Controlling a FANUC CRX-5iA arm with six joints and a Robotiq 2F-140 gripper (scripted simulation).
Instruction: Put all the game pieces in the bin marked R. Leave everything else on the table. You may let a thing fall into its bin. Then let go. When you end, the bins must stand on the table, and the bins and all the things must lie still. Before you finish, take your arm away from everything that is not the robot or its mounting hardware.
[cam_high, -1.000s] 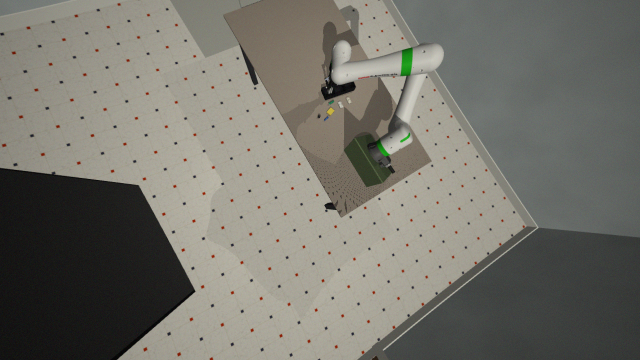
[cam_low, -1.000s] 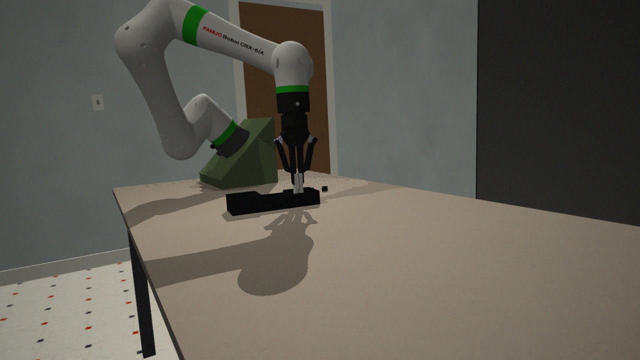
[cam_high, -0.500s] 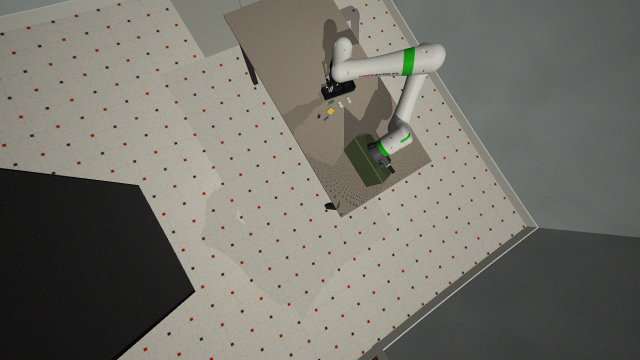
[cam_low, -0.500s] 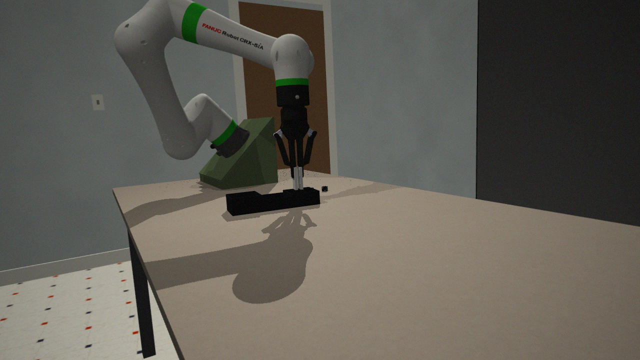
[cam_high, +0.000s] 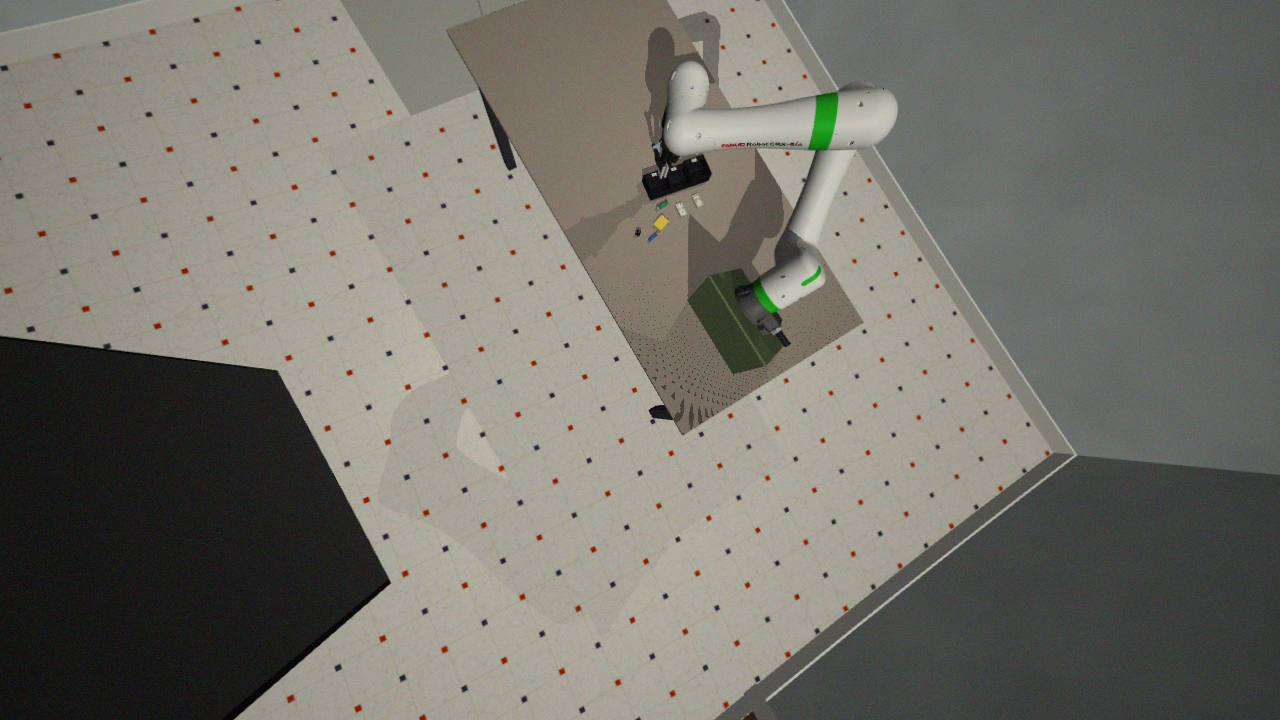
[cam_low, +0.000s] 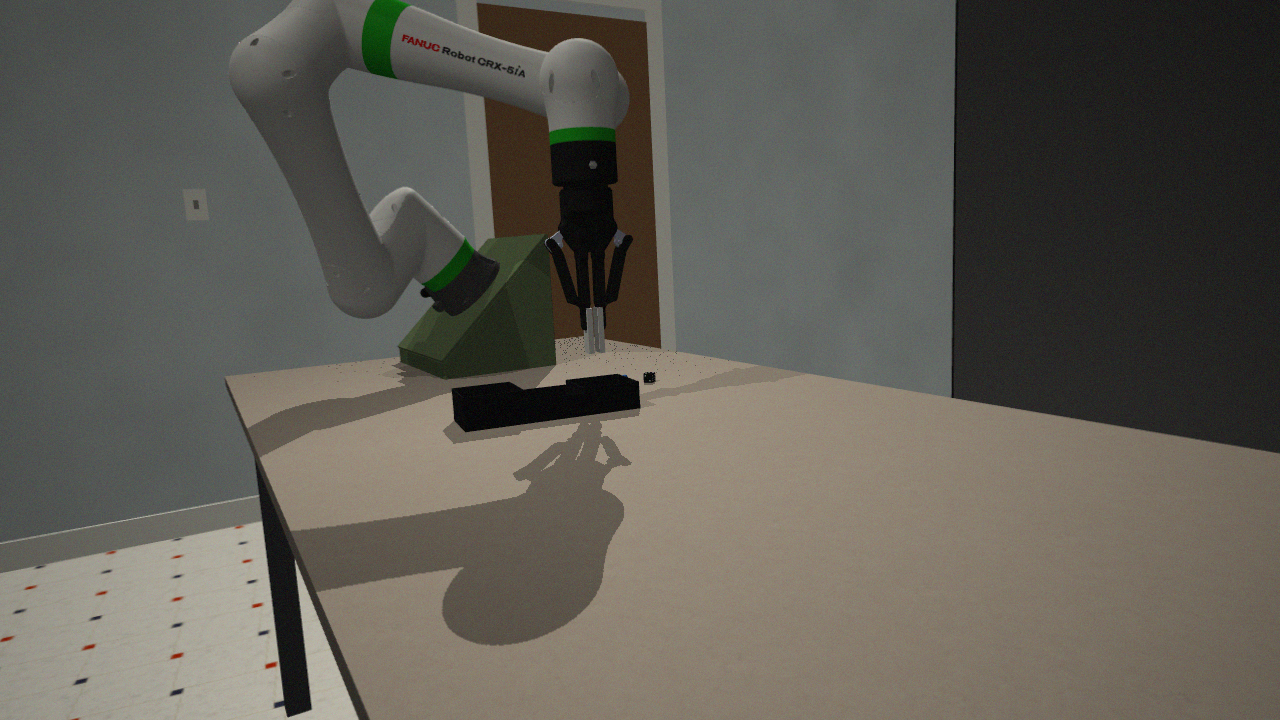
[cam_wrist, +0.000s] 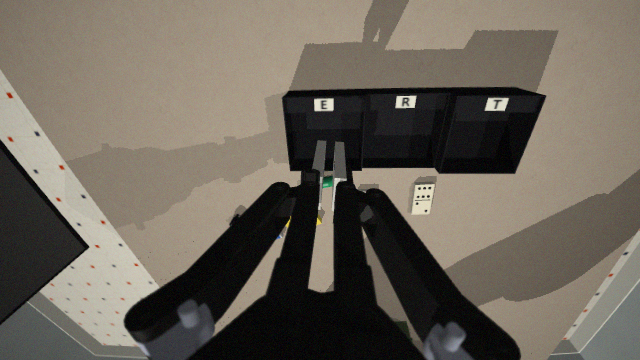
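Ivory domino (cam_wrist: 423, 198) lies flat on the table (cam_wrist: 150, 75), just before the R bin (cam_wrist: 405, 131) and outside it. I judge it light, stiff and slick, best pinched across its narrow sides. My claw (cam_wrist: 326, 165) hangs above the E bin (cam_wrist: 324, 129), fingers nearly shut with a slim gap, holding nothing I can see.

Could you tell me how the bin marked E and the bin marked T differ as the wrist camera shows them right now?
Bin E is the left end of the black row; bin T is the right end, with bin R between them. The gripper, its fingers nearly shut with a narrow gap, overlaps bin E in the wrist view; nothing overlaps bin T. Both are black, open-topped and carry a white letter tag; neither shows anything inside.
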